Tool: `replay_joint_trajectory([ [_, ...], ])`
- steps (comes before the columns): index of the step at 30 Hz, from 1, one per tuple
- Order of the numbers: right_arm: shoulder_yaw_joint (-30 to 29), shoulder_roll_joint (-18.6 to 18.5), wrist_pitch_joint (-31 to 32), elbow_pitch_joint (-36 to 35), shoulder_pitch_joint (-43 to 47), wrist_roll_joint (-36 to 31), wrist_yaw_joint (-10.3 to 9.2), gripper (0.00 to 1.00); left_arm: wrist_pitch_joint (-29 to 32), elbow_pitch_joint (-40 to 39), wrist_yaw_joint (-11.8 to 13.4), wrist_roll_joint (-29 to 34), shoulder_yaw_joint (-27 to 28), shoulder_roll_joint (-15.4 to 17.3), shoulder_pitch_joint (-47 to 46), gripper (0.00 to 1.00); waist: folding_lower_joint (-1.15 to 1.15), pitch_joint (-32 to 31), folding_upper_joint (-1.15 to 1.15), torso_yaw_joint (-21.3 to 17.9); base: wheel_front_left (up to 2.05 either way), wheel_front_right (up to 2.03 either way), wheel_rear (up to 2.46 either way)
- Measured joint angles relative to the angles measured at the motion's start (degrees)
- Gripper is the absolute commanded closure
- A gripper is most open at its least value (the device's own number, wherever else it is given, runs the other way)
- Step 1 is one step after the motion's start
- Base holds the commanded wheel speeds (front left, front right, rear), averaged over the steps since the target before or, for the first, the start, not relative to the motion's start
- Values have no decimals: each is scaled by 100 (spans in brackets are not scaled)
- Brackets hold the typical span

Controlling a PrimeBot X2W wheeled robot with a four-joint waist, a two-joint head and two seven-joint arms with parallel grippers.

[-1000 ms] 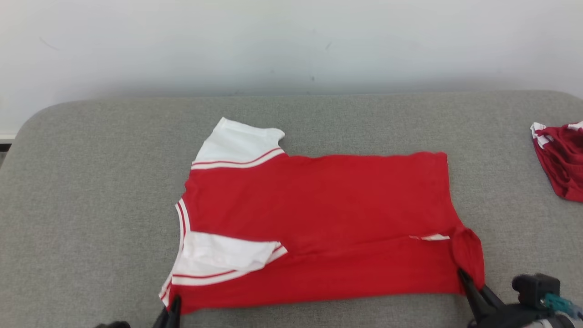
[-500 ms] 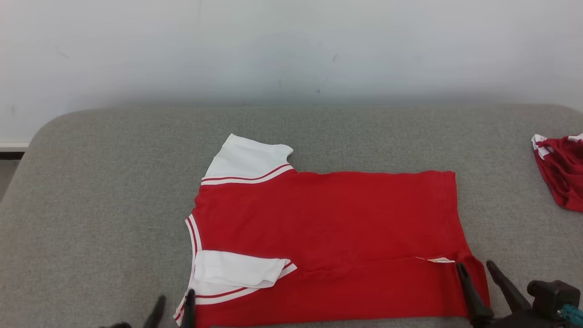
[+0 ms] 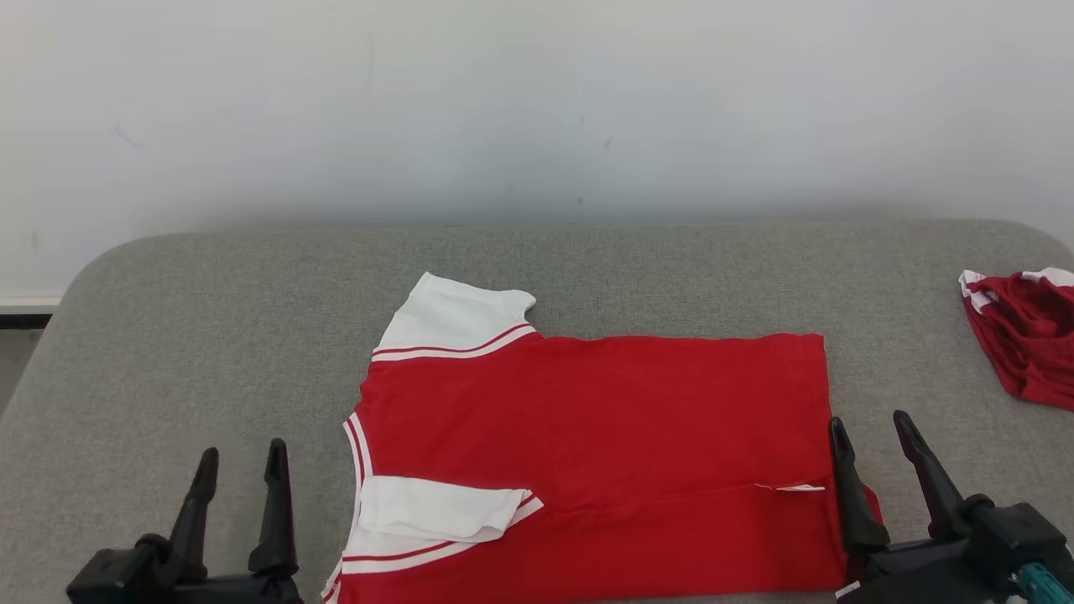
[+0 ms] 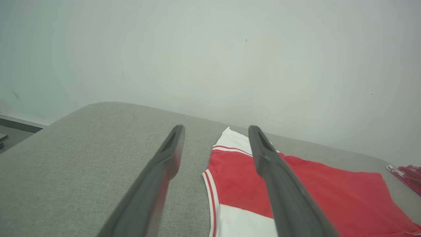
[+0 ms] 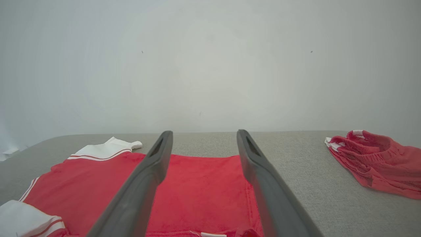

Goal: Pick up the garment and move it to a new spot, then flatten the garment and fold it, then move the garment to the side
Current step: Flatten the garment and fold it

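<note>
Grey desk (image 3: 210, 335) against a pale wall (image 3: 537, 109).

Shirt (image 3: 604, 436), red with white sleeves: flat, mid-desk toward the front edge, lengthwise across, collar end to the left, hem to the right. Far sleeve (image 3: 453, 323) spread out toward the back edge. Near sleeve (image 3: 436, 507) folded in over the red body. Near long side turned over onto the body, crease along its length, small white label (image 3: 793, 487) at the crease near the hem.

Left hand (image 3: 242, 450): jaws wide, nothing between them, over bare desk just left of the collar end, clear of the cloth, fingers toward the back edge.

Right hand (image 3: 868, 420): jaws wide, nothing held, at the hem's front corner. Inner finger across the hem edge in the head view; contact with the cloth not clear. Outer finger over bare desk.

Red bundle (image 3: 1019, 335), crumpled, white trim, at the right edge, well apart from the shirt.
</note>
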Motion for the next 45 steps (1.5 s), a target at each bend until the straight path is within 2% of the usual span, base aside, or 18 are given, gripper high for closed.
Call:
replay_joint_trajectory([
  [6,-293,179,-66,-305,258,-406,0,0,-1,-144,-3,350,222,47,119,0,0,-75,0,-15,0,0,0],
  [12,-465,346,-40,-481,576,-490,0,0,-1,-208,-52,543,257,41,374,0,0,-91,0,-48,0,0,0],
  [19,-487,407,21,-524,715,-541,0,0,-1,-222,-59,600,282,-15,522,0,0,-77,0,-70,0,0,0],
  [25,-493,378,92,-495,504,-533,0,0,13,-154,-207,513,277,-18,401,0,0,-23,0,-101,0,0,0],
  [27,-455,276,125,-442,313,-532,0,0,82,-172,-256,516,256,87,174,0,1,14,0,-115,0,0,0],
  [30,-360,-51,354,-303,-259,-534,0,0,286,-222,-364,516,204,325,-570,0,1,162,0,-142,0,0,0],
  [36,-235,-570,808,48,-1386,-363,0,0,742,-133,-556,412,-26,591,-2029,0,2,536,0,-209,0,0,0],
  [40,15,-836,1114,372,-2166,-211,0,0,1177,188,-645,79,-244,709,-3082,0,2,898,0,-271,0,0,0],
  [45,515,-1136,1267,950,-3091,-67,0,0,1584,801,-677,-159,-577,1065,-4369,0,2,1437,0,-388,0,0,0],
])
